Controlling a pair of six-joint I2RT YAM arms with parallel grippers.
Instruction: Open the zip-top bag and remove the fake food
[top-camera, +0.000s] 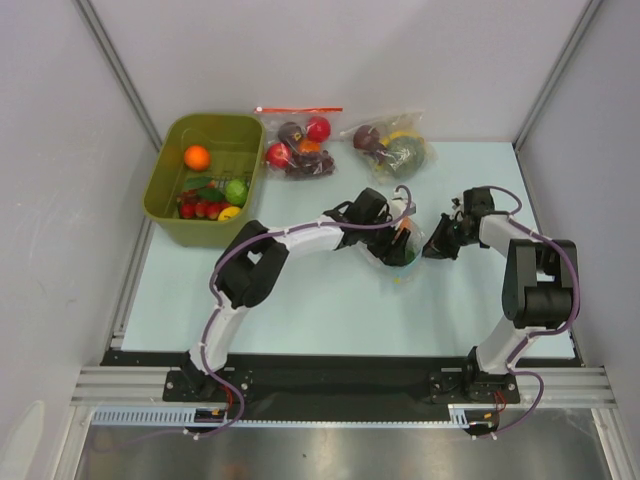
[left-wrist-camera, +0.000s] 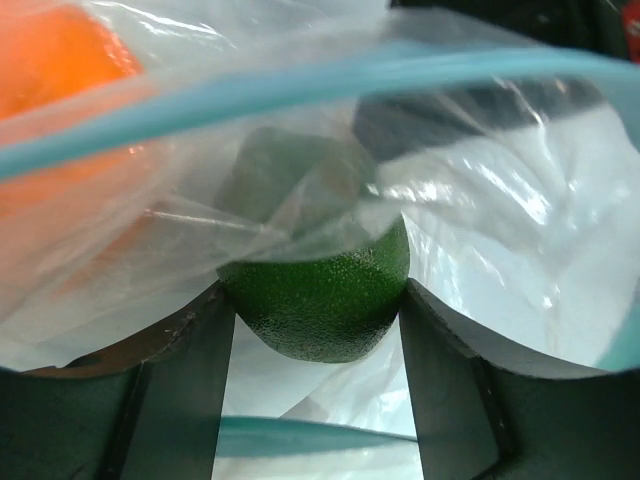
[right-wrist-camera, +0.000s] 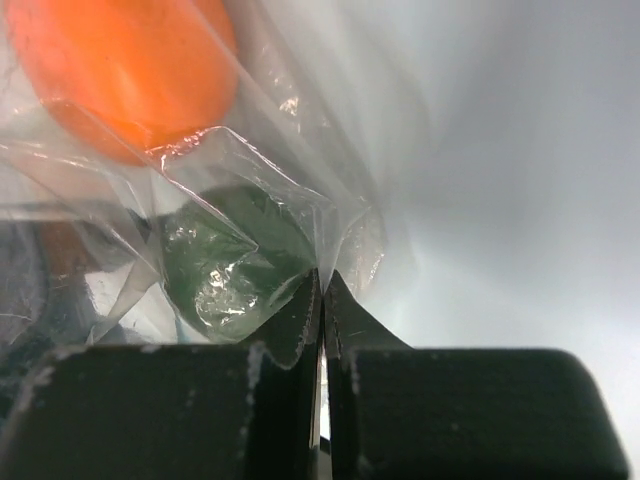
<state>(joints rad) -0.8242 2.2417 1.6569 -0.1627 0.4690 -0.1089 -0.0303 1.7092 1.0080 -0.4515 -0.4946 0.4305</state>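
Note:
The zip-top bag (top-camera: 385, 258) lies at mid-table, its light-blue zip strip (left-wrist-camera: 300, 85) arching over the left wrist view. My left gripper (left-wrist-camera: 315, 300) is inside the bag's mouth, and its two fingers press on either side of a dark green fruit (left-wrist-camera: 315, 325). An orange fruit (left-wrist-camera: 55, 50) sits behind the plastic at upper left. My right gripper (right-wrist-camera: 322, 285) is shut on a fold of the bag's clear plastic (right-wrist-camera: 250, 190) at its right edge. The orange fruit (right-wrist-camera: 130, 70) and the dark green fruit (right-wrist-camera: 230, 270) show through the film there. In the top view the two grippers (top-camera: 398, 240) (top-camera: 432, 250) flank the bag.
An olive-green bin (top-camera: 160, 190) at the back left holds an orange, a light green and a yellow fruit beside a row of red tomatoes. Two other clear bags of fruit lie at the back: one with a red zip strip (top-camera: 300, 140), one further right (top-camera: 395, 145).

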